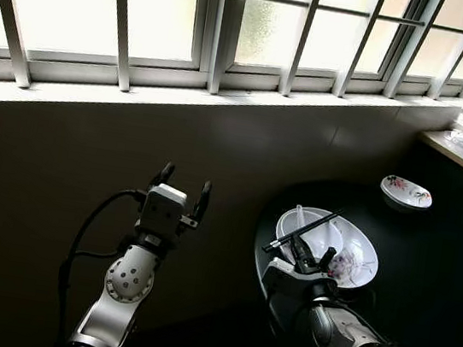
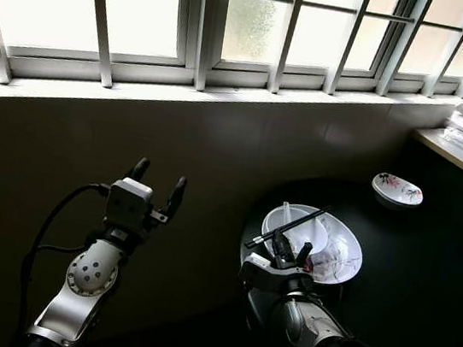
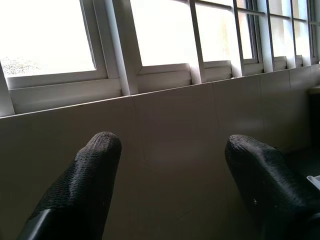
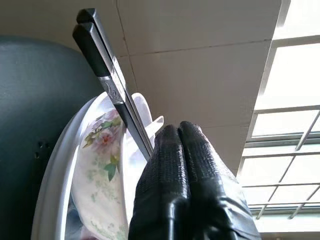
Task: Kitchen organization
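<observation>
Right end effector [image 1: 312, 259], fingers pressed together on nothing, sits at the near rim of a white plate [image 1: 364, 254] on the dark round table [image 1: 424, 278]. Black chopsticks [image 1: 301, 231] lie across a white bowl [image 1: 309, 234] on the plate. Left end effector [image 1: 183, 186], fingers apart, faces the wall.

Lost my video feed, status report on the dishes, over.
Left gripper raised, open, empty. Right gripper shut at the chopsticks over the stacked white bowls. Small floral dish apart, farther back on the dark table.
</observation>
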Tool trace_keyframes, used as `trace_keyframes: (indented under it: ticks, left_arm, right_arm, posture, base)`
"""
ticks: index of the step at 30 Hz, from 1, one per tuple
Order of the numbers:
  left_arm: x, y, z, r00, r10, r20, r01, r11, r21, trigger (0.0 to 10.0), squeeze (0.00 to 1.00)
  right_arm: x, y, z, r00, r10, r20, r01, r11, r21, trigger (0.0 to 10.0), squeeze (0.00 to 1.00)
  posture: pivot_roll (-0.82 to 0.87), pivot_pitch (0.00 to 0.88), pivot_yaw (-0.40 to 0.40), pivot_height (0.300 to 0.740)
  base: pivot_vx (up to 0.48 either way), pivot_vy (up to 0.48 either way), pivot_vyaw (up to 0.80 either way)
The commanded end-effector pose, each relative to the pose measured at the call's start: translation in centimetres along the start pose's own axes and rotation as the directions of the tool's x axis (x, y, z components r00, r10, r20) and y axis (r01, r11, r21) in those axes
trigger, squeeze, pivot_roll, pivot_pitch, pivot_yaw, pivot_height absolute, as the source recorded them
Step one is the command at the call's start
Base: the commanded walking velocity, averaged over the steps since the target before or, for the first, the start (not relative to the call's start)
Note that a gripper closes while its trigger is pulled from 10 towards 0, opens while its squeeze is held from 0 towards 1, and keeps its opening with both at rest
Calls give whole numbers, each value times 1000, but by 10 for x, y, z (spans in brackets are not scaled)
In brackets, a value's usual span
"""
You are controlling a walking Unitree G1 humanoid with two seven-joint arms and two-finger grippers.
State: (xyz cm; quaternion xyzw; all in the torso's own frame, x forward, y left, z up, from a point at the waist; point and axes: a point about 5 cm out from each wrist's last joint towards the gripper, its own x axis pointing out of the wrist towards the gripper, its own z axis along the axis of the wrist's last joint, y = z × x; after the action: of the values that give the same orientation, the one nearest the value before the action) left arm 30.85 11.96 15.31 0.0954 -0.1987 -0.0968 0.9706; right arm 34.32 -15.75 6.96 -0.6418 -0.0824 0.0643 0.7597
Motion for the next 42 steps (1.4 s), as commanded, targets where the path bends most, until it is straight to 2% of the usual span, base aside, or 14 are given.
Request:
trace_keyframes:
  ticks: [1, 5, 6, 9, 10, 11, 14, 16, 21, 25, 26, 32, 42]
  left_arm:
    - [-1, -3, -2, 1000, -13, -6, 13, 1000, 5, 10000, 0]
    - [-1, -3, -2, 1000, -14, -5, 14, 1000, 5, 10000, 0]
    - [-1, -3, -2, 1000, -14, -6, 14, 1000, 5, 10000, 0]
    - [-1, -2, -2, 1000, -14, -6, 14, 1000, 5, 10000, 0]
    - [-1, -2, -2, 1000, -14, -6, 14, 1000, 4, 10000, 0]
    - [-1, -2, -2, 1000, -14, -7, 14, 1000, 4, 10000, 0]
    - [-1, -2, -2, 1000, -15, -7, 15, 1000, 5, 10000, 0]
    - [-1, -2, -2, 1000, -15, -7, 15, 1000, 6, 10000, 0]
    - [-1, -1, -1, 1000, -14, -5, 14, 1000, 8, 10000, 0]
    - [-2, -1, -2, 1000, -15, -5, 15, 1000, 8, 10000, 0]
    - [-1, -1, -2, 1000, -15, -6, 15, 1000, 8, 10000, 0]
    - [-1, 2, -2, 1000, -12, -5, 12, 1000, 15, 10000, 0]
    - [0, 1, -1, 1000, -7, -3, 7, 1000, 16, 10000, 0]
  right_arm:
    - [1, -4, -5, 1000, -14, -2, 14, 1000, -21, 0, 0]
    - [1, -6, -5, 999, -37, -7, 37, 999, -19, 0, 0]
    - [1, -7, -6, 999, -44, -16, 45, 999, 1, 10000, 0]
    - [2, -9, -7, 998, -65, -25, 66, 998, 24, 10000, 0]
    - [2, -12, -7, 996, -89, -21, 90, 994, 59, 10000, 1000]
    - [3, -14, -4, 995, -96, -4, 96, 990, 101, 10000, 1000]
    - [4, -15, 3, 995, -98, 30, 92, 984, 155, 10000, 1000]
    - [5, -15, 5, 994, -100, 38, 93, 982, 161, 10000, 1000]
    - [9, -19, 26, 982, -119, 146, 81, 967, 243, 10000, 1000]
    - [10, -18, 39, 970, -106, 220, 44, 961, 272, 10000, 1000]
    - [9, -14, 46, 965, -74, 251, 1, 960, 278, 10000, 1000]
    - [10, -6, 51, 953, 52, 297, -116, 972, 203, 10000, 1000]
    - [9, 4, 53, 914, 240, 327, -292, 949, 120, 10000, 988]
  posture:
    - [83, 0, -63, 740]
    - [84, 0, -64, 740]
    - [84, 0, -64, 740]
    - [85, 0, -64, 740]
    - [85, 0, -64, 740]
    - [86, 0, -63, 740]
    - [87, 0, -63, 740]
    - [87, 0, -63, 740]
    - [89, 0, -62, 740]
    - [90, 0, -61, 740]
    - [93, 0, -60, 740]
    - [101, 0, -64, 740]
    - [113, 0, -73, 740]
  base:
    - [0, 0, 0]
    - [0, 0, 0]
    - [0, 0, 0]
    - [0, 0, 0]
    - [0, 0, 0]
    - [0, 0, 0]
    - [0, 0, 0]
    - [0, 0, 0]
    - [0, 0, 0]
    - [0, 0, 0]
    - [0, 0, 0]
    - [0, 0, 0]
    - [0, 0, 0]
